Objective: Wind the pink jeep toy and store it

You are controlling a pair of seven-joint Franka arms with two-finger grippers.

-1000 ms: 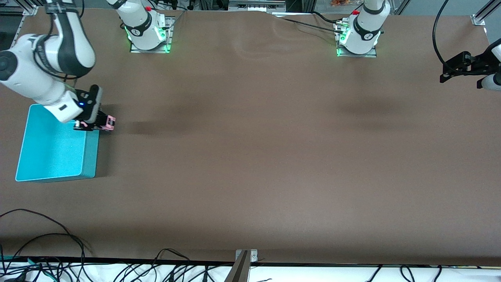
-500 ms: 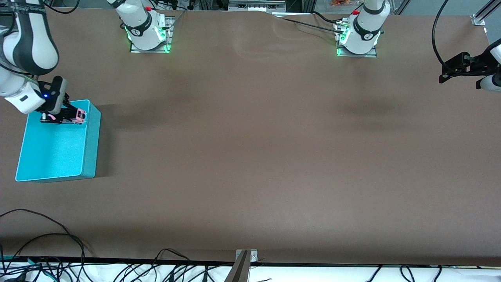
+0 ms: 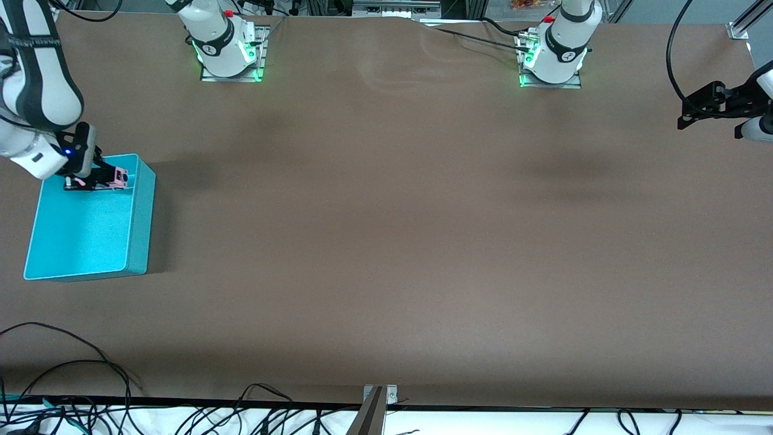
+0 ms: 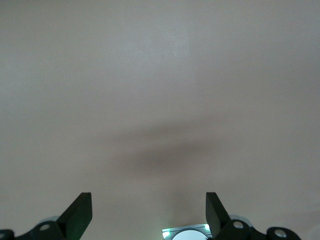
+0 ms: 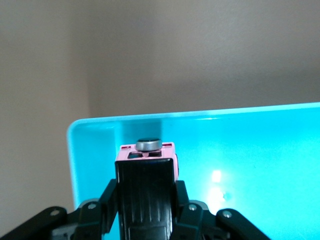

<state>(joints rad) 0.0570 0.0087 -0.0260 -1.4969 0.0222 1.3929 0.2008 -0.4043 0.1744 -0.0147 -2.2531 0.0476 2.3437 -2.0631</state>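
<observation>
The bin (image 3: 84, 235) sits on the tabletop (image 3: 386, 241) at the middle left of the frame in the front view, toward the right arm's end. The right gripper (image 3: 96, 179) hangs over the bin's upper part, near the corner by its upper edge, clamped on the pink jeep toy (image 3: 118, 177), which is above the bin's inside. In the right wrist view the pink jeep toy (image 5: 146, 160) sits between the right gripper's (image 5: 146, 200) fingers, just inside the bin's (image 5: 250, 150) corner. The left gripper (image 3: 703, 106) waits at the upper right of the frame, at the tabletop's edge, well apart from the bin; in the left wrist view its (image 4: 149, 212) fingers stand spread above the bare tabletop (image 4: 160, 100).
</observation>
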